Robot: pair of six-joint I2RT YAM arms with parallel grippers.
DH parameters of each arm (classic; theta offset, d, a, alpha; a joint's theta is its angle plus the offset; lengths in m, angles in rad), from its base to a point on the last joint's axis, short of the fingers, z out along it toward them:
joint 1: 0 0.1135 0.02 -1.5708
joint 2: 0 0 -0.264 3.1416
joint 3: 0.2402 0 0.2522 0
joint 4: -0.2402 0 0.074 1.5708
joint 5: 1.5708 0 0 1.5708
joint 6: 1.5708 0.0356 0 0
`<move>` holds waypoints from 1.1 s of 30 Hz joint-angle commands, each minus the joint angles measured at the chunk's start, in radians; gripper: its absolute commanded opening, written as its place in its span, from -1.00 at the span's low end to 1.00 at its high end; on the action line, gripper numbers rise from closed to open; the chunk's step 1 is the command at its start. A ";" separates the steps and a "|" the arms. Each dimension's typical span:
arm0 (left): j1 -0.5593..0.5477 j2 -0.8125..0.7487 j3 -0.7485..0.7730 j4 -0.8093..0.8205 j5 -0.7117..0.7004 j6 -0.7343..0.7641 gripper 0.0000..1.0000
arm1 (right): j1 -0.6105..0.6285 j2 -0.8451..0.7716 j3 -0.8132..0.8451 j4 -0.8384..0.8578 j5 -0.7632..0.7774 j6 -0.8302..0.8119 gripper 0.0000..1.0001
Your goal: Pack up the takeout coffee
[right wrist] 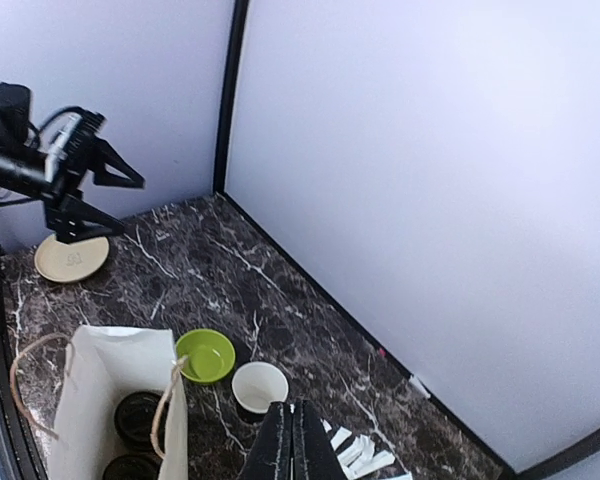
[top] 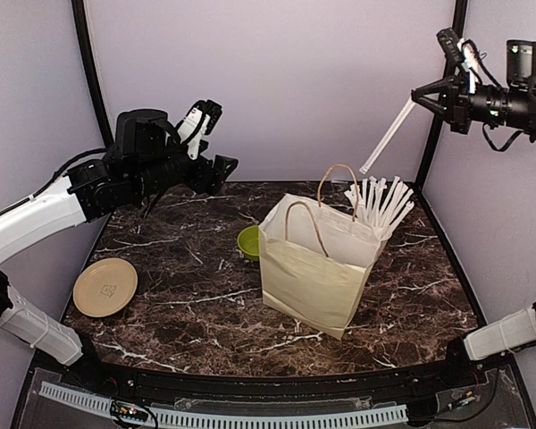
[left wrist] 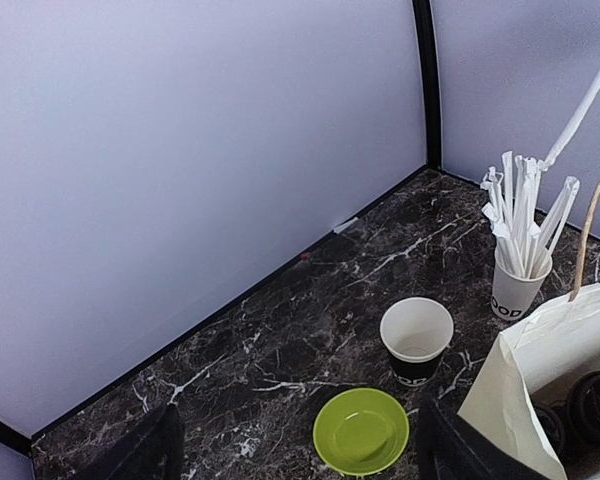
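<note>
1. One cream paper bag with brown rope handles (top: 314, 273) stands upright and open on the dark marble table (top: 188, 259). It is the landmark for everything below.
2. Three black paper coffee cups are in view.
   - Two lidded cups (right wrist: 140, 415) sit inside the bag, only their black plastic lids showing.
   - One open cup with a white rim (left wrist: 417, 340) stands on the table just behind the bag, lidless and upright.
3. One lime-green bowl (left wrist: 361, 430) lies just beside the bag's back left corner, near the open cup but apart from it.
4. One plain white cup packed with white wrapped straws (left wrist: 517, 290) stands behind the bag's right side. The straws are too crowded to count.
5. One round tan plate (top: 104, 286) lies well to the left of the bag.
6. The right gripper (top: 422, 94) hangs high above and to the right of the bag. Its jaws are closed tight, pinching one single wrapped straw (top: 389, 134), which slants down towards the straw cup.
7. The left gripper (top: 216, 136) is raised up and to the left of the bag. Its jaws are spread wide, holding and touching nothing.
</note>
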 commanded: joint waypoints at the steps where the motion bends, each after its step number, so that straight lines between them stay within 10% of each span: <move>1: 0.003 0.002 0.046 0.026 -0.028 0.000 0.65 | -0.001 -0.035 0.063 -0.017 -0.160 -0.012 -1.00; 9: 0.003 0.003 0.060 0.020 -0.036 -0.017 0.64 | 0.012 -0.030 0.124 -0.072 -0.524 -0.022 -1.00; 33: 0.004 -0.036 0.046 -0.004 -0.033 -0.015 0.63 | 0.074 0.064 0.162 -0.044 -0.579 -0.016 -1.00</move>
